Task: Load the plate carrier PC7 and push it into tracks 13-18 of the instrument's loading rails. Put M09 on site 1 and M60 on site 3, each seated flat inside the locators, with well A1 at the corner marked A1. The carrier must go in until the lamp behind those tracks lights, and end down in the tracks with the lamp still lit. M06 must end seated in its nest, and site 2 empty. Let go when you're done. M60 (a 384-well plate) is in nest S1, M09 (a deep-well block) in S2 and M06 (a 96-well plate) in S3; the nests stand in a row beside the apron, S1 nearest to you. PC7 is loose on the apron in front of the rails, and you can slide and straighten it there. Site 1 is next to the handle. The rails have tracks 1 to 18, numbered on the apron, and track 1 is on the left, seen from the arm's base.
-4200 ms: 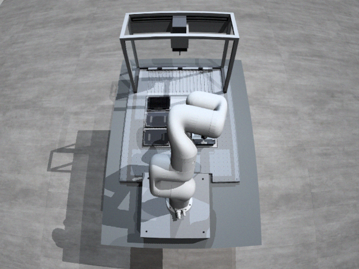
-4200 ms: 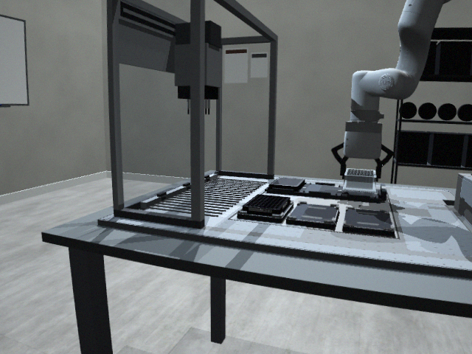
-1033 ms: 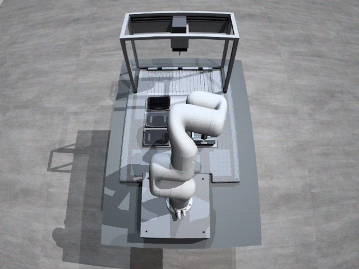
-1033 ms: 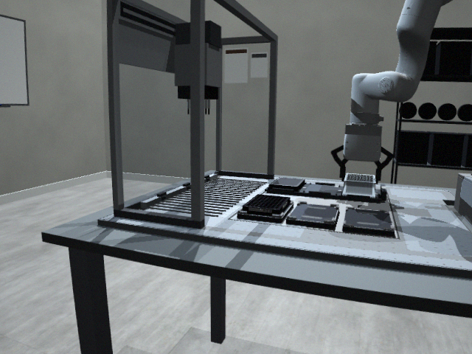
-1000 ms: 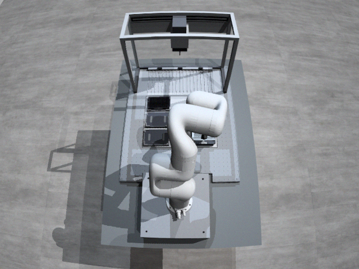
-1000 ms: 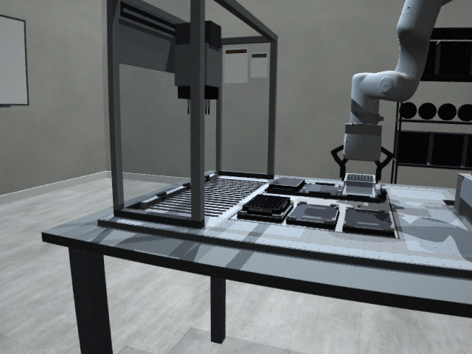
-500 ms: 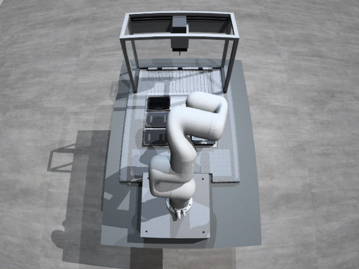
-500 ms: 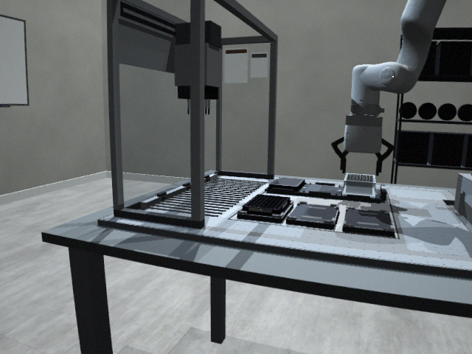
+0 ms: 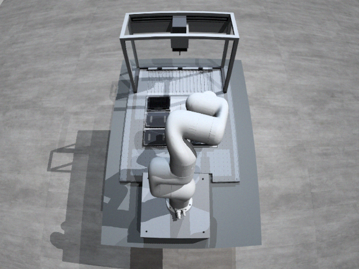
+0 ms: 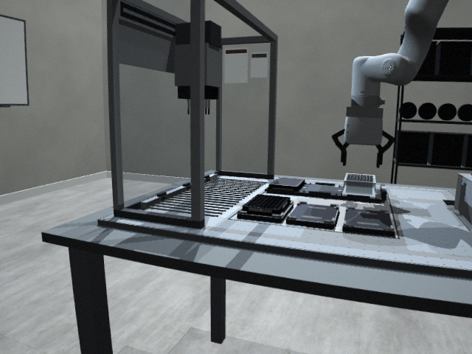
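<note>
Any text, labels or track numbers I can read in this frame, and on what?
None can be read.
Two wall sheets with dark header bars: print too blurred.
Arm joint: round emblem, illegible.
Apron track numbers: not resolvable.
Whiteboard: blank.
Plates and carrier: no visible labels.
</note>
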You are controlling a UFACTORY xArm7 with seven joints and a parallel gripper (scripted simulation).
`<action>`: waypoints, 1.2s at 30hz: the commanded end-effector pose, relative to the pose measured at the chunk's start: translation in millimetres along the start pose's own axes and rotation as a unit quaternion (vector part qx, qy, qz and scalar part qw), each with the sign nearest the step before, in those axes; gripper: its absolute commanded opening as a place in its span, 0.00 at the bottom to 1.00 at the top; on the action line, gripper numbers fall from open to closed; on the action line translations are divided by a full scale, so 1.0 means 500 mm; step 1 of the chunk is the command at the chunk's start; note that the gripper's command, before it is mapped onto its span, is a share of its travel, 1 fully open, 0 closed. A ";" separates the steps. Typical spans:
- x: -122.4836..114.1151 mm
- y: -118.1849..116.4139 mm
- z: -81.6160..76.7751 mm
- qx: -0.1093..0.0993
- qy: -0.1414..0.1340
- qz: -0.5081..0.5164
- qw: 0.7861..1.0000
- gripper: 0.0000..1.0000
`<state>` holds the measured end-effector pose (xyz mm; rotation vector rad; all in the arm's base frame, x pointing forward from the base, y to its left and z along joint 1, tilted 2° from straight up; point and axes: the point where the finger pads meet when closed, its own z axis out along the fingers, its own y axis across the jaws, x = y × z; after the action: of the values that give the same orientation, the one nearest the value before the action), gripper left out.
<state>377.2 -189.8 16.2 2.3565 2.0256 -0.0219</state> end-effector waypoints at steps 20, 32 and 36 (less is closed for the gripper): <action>0.000 0.002 -0.072 -0.001 -0.001 0.000 1.000 1.00; 0.000 0.002 -0.112 -0.002 -0.001 0.000 1.000 1.00; 0.000 0.002 -0.119 -0.002 -0.001 0.000 1.000 1.00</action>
<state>376.6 -188.0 69.5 2.3563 2.0254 -0.0220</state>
